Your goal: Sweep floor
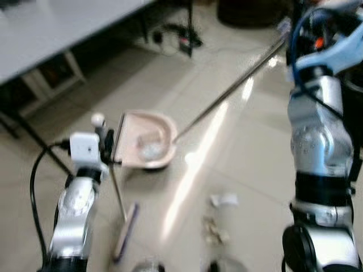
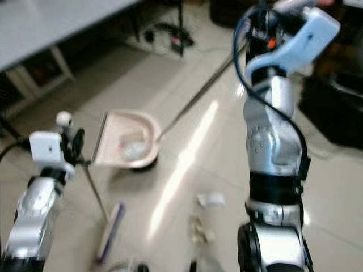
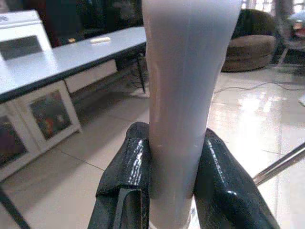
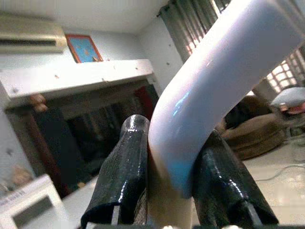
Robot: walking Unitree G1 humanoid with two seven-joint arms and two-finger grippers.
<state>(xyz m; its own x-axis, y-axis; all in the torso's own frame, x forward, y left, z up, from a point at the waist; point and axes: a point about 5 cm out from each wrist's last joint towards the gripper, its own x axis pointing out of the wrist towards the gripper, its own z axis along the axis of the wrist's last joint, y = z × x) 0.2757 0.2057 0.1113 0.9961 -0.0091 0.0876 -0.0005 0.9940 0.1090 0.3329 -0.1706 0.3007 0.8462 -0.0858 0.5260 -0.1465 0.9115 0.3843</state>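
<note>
broom (image 1: 126, 229) in left pincer (image 3: 171, 181), dustpan (image 1: 146, 141) handle in right pincer (image 4: 171, 191), open tile floor (image 1: 249, 147) between

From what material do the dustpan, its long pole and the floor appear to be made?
The dustpan looks like matte pink-beige plastic: moulded, rounded walls, no shine. Its long pole seems bare metal, thin and grey with a bright glint. The floor looks like glossy beige tile, with faint joint lines and a strong streak of reflected light. Blur leaves all three somewhat uncertain.
</note>
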